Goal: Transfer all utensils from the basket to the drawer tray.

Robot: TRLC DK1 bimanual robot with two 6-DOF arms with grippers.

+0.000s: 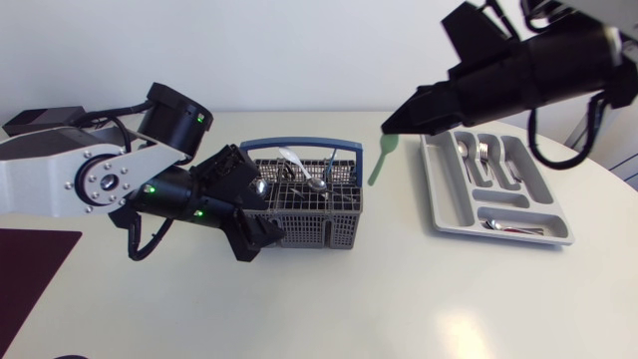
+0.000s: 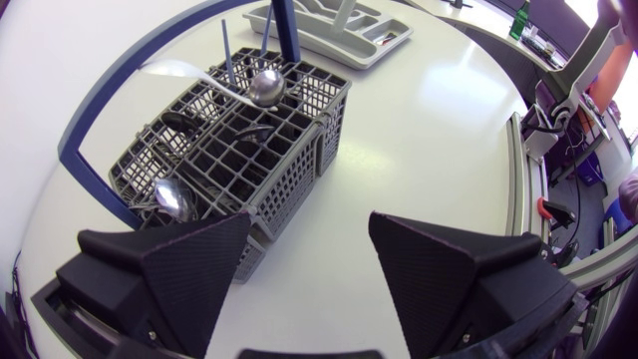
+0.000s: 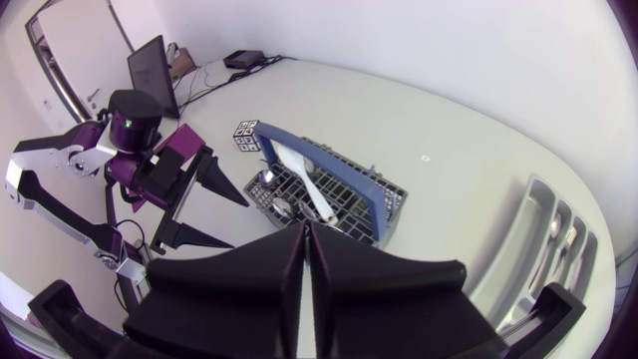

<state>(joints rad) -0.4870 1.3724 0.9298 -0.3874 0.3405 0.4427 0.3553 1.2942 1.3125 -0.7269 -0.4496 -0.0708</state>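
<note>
The right tool (image 1: 392,124) is clamped shut on a green utensil (image 1: 380,162), pinching it at its broader upper end. The utensil hangs in the air with its long axis close to upright, leaning a little. Its narrow end points down toward the table (image 1: 399,289). It dangles just below the tool's fingertips, between the grey basket (image 1: 309,231) and the drawer tray (image 1: 449,199), and touches neither.

The left tool (image 2: 309,217) stands wide open at the basket's end wall. One finger overlaps the basket's corner and the other is out over bare table; nothing is held between them.

More utensils are in the basket under its blue handle (image 2: 287,30) — a metal spoon (image 2: 266,87) and a white one (image 2: 184,72) among them. Forks and spoons (image 1: 480,152) lie lengthwise in the tray's compartments.
</note>
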